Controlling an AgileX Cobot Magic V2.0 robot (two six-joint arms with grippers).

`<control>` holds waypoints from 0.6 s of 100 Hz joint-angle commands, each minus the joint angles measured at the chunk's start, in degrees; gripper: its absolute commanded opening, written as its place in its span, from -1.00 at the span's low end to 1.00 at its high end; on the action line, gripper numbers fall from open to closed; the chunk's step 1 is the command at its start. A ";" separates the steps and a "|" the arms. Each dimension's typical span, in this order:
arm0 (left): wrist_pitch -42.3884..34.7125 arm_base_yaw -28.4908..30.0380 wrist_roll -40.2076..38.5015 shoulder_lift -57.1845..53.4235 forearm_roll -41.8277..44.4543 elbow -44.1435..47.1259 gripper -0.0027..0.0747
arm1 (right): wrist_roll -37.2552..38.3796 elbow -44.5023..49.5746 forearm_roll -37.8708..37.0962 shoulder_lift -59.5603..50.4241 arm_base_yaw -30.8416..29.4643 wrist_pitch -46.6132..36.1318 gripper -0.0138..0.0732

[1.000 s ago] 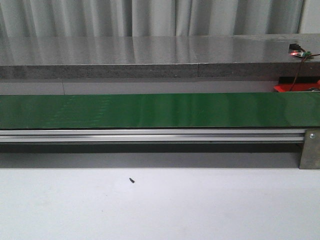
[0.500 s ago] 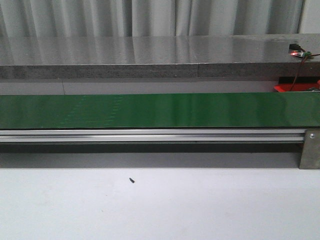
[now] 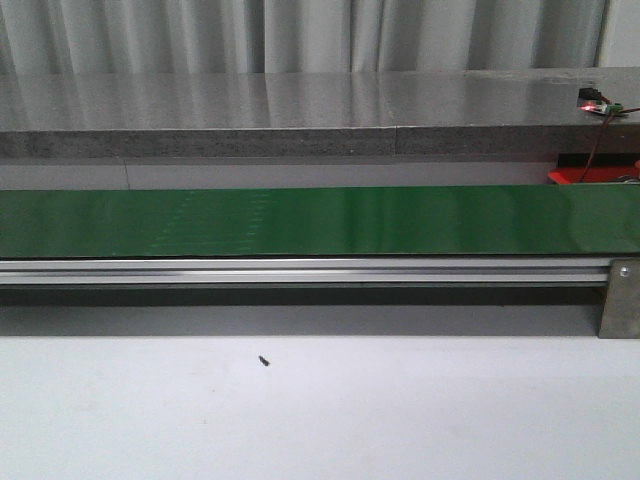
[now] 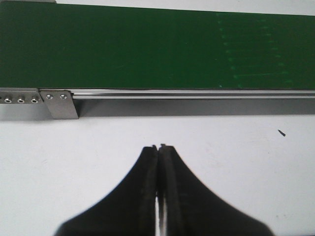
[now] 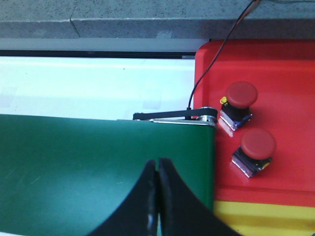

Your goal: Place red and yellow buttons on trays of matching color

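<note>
In the right wrist view, two red buttons (image 5: 240,96) (image 5: 258,143) stand on the red tray (image 5: 290,83) beside the end of the green belt (image 5: 98,162). A strip of the yellow tray (image 5: 275,216) shows next to the red one. No yellow button is in view. My right gripper (image 5: 157,162) hangs shut and empty over the belt. My left gripper (image 4: 158,147) is shut and empty over the white table, short of the belt (image 4: 123,46). A corner of the red tray (image 3: 590,175) shows at the far right in the front view.
The long green conveyor belt (image 3: 300,221) crosses the front view on an aluminium rail (image 3: 300,271). A grey ledge (image 3: 300,110) runs behind it. A small board with a red light (image 3: 592,101) and wires sits at the far right. A dark speck (image 3: 264,361) lies on the white table.
Faint marks on the belt's surface have shifted to the right. Neither gripper shows in the earlier frames, and nothing else has moved.
</note>
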 commanded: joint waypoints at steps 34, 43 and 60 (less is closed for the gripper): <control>-3.99 -0.47 -0.16 0.07 -1.28 -1.60 -0.98 | -1.30 10.12 -1.29 -14.81 0.29 -3.64 -0.82; -3.99 -0.47 -0.16 0.07 -1.28 -1.60 -0.98 | -0.44 12.67 -1.80 -17.22 0.87 -4.00 -0.82; -3.99 -0.47 -0.16 0.07 -1.28 -1.60 -0.98 | 14.85 16.74 -13.31 -22.89 3.40 -5.26 -0.82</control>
